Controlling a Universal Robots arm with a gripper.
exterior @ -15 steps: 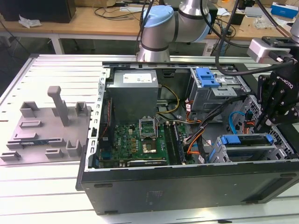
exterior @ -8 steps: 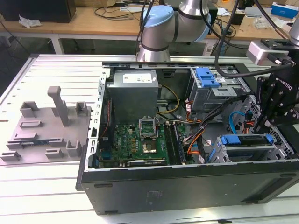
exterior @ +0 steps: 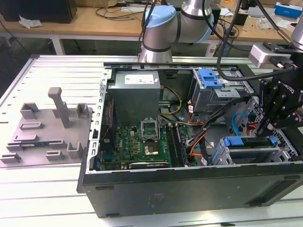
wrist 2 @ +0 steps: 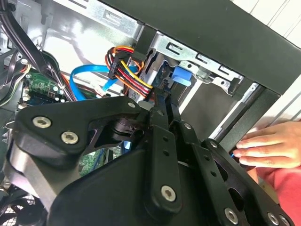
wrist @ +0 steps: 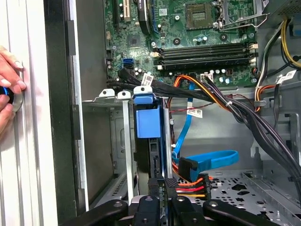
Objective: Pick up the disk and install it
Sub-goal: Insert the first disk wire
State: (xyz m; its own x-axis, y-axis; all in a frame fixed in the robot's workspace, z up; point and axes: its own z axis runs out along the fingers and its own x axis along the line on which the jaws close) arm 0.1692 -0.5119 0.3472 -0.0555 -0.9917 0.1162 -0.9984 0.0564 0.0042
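The disk (exterior: 247, 142) stands on edge inside the lower drive cage (exterior: 227, 158) of the open computer case, at the exterior view's right. Its blue caddy tab (wrist: 148, 121) faces up and the dark drive body runs down behind it. That tab (wrist 2: 181, 75) also sits at the cage mouth in the second wrist view. My gripper (exterior: 266, 128) hangs just above the disk's rear end. In both wrist views its black fingers (wrist: 156, 188) lie close together, shut, with nothing seen between them. Whether the gripper (wrist 2: 162, 101) touches the disk I cannot tell.
A person's hand (wrist: 8, 80) is over the white slatted table beside the case. Blue and coloured cables (wrist: 207, 162) crowd the space next to the disk. A blue latch piece (exterior: 210, 78) tops the upper drive cage. The motherboard (exterior: 142, 144) fills the case's middle; a grey fixture (exterior: 52, 125) stands outside.
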